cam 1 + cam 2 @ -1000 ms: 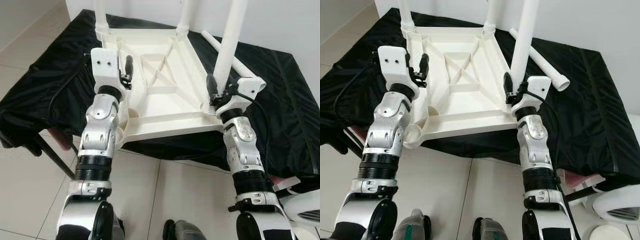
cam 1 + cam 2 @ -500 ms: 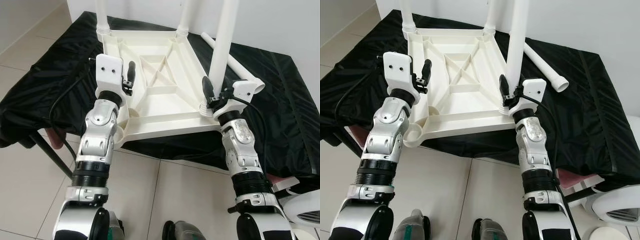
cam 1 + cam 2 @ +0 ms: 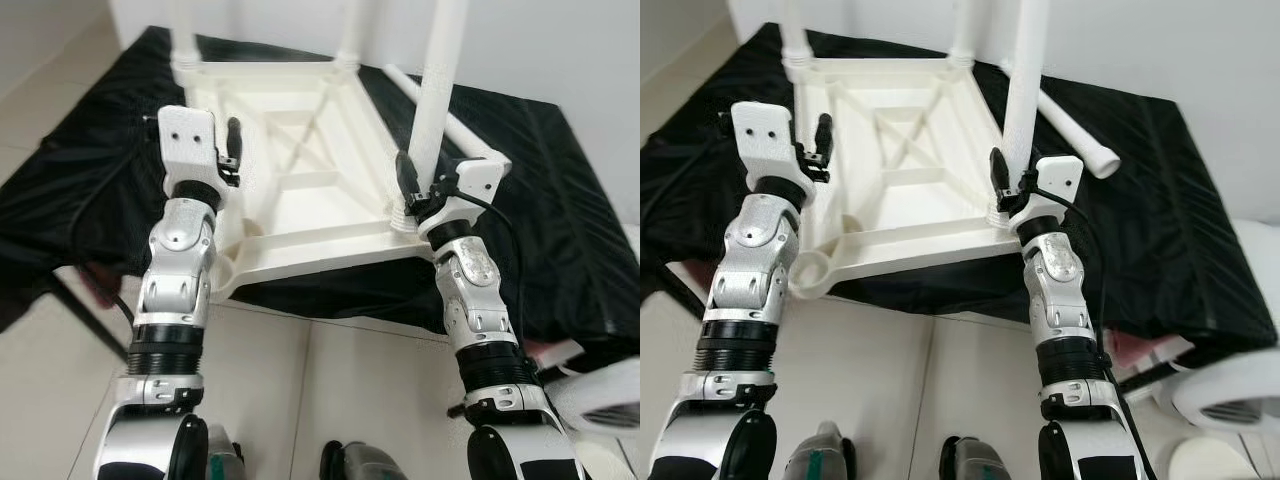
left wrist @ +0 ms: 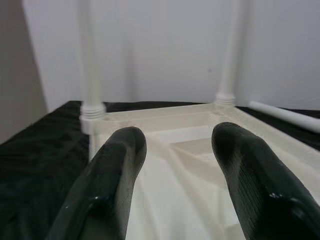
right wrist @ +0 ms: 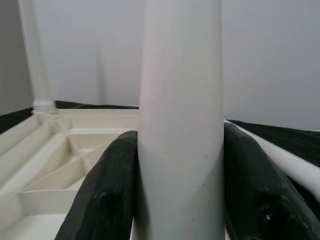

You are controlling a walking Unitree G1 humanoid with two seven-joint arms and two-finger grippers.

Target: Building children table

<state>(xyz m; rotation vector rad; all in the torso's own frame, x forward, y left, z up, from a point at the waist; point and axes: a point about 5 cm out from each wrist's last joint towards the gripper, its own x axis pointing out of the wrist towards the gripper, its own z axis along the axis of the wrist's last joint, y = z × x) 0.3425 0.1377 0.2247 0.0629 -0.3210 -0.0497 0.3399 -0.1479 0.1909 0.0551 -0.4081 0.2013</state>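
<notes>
A white plastic table top (image 3: pixel 300 215) lies upside down on a black cloth (image 3: pixel 560 200). Two legs stand at its far corners (image 4: pixel 90 65) (image 4: pixel 227 60). A third leg (image 3: pixel 435 90) stands upright at the near right corner, and my right gripper (image 3: pixel 420 185) is shut on it just above the socket. The right wrist view shows that leg (image 5: pixel 180 100) pinched between both fingers. My left gripper (image 3: pixel 232 150) hovers open over the top's left side, holding nothing. The near left corner socket (image 3: pixel 815 268) is empty. A loose leg (image 3: pixel 1080 140) lies on the cloth to the right.
The cloth covers a low stand against a white wall. Pale floor tiles (image 3: pixel 330 400) lie in front of it. A white rounded appliance (image 3: pixel 1230 400) sits at the lower right. Dark cables (image 3: pixel 100 200) run from my left arm over the cloth.
The near right leg still stands in its corner, and my right gripper still holds it close to the base. The left gripper stays open. The camera has shifted.
</notes>
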